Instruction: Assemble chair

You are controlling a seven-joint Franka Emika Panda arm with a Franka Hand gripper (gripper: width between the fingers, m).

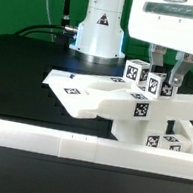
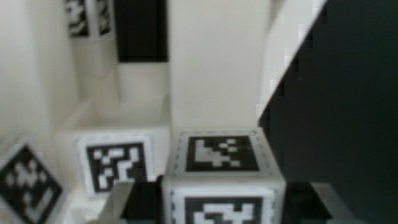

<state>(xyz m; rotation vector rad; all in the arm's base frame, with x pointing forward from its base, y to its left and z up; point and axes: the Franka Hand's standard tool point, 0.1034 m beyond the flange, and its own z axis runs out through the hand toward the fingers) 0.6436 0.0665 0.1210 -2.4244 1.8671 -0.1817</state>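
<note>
The partly joined chair (image 1: pixel 151 121) stands at the exterior view's right: white blocky pieces and bars with black-and-white tags. The flat rounded seat plate (image 1: pixel 81 88) juts from it toward the exterior view's left. My gripper (image 1: pixel 165 81) hangs over the assembly's top, its dark fingers on either side of a small tagged white block (image 1: pixel 167 90). In the wrist view the same tagged block (image 2: pixel 222 188) fills the gap between the fingers of my gripper (image 2: pixel 222 208), which touch both its sides. Beneath it lie more tagged white chair pieces (image 2: pixel 118 160). The block's lower end is hidden.
A long white border rail (image 1: pixel 37 139) without tags runs along the front and turns up the right side (image 1: pixel 192 135). The robot's base (image 1: pixel 100 29) stands at the back, with cables behind it. The table surface (image 1: pixel 24 63) is black.
</note>
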